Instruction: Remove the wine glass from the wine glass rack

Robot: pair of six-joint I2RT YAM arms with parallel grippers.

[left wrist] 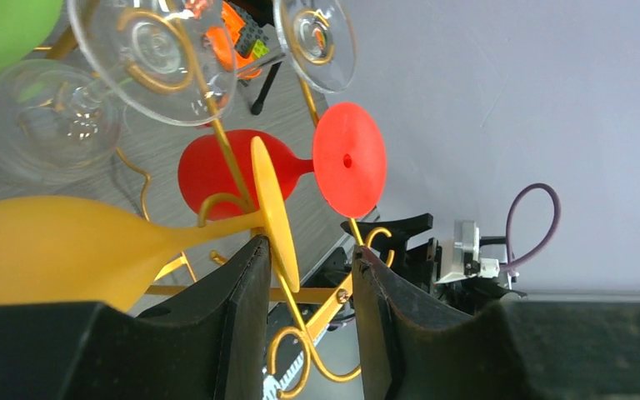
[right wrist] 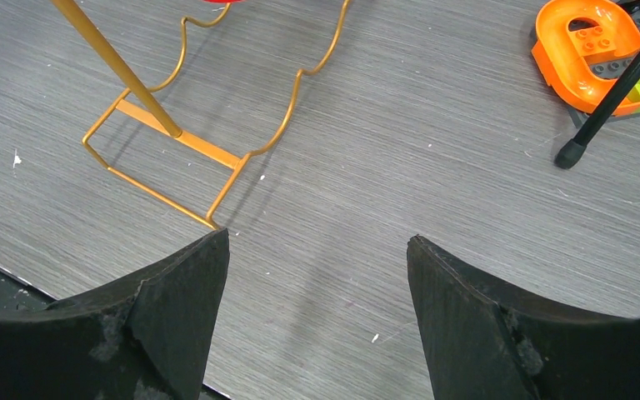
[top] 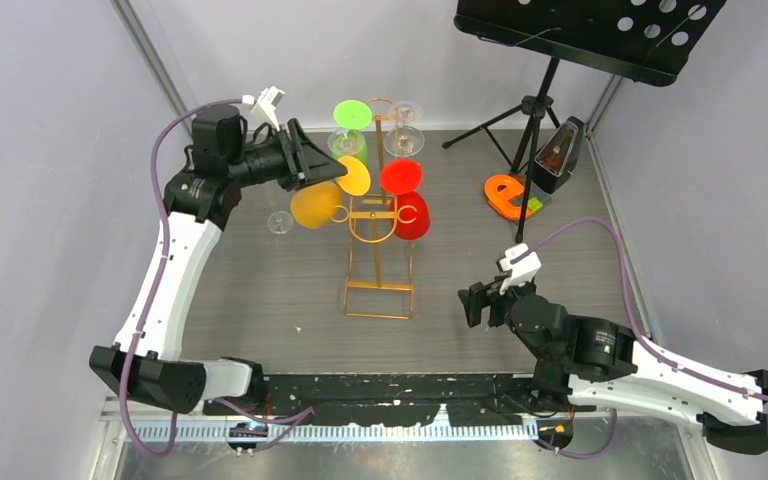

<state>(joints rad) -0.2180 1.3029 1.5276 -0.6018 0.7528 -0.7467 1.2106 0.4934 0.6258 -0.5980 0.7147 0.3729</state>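
You are looking at the yellow wine glass [top: 317, 203] hanging on the left side of the wine glass rack [top: 380, 268], its stem hidden overhead by the left end effector [top: 334, 170]. Only the left wrist view is showing its foot [left wrist: 273, 208] sitting between the half-spread fingers [left wrist: 242, 317], beside one and clear of the other. Right of the rack's base, the right end effector [right wrist: 317, 250] is hovering wide spread over the bench [right wrist: 383, 167], holding nothing.

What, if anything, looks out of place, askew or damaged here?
Nothing looks spilled or broken. One clear glass sits alone on the table, left of the gold rack, while the others hang on it. An orange brick-built piece lies by the music stand's feet.
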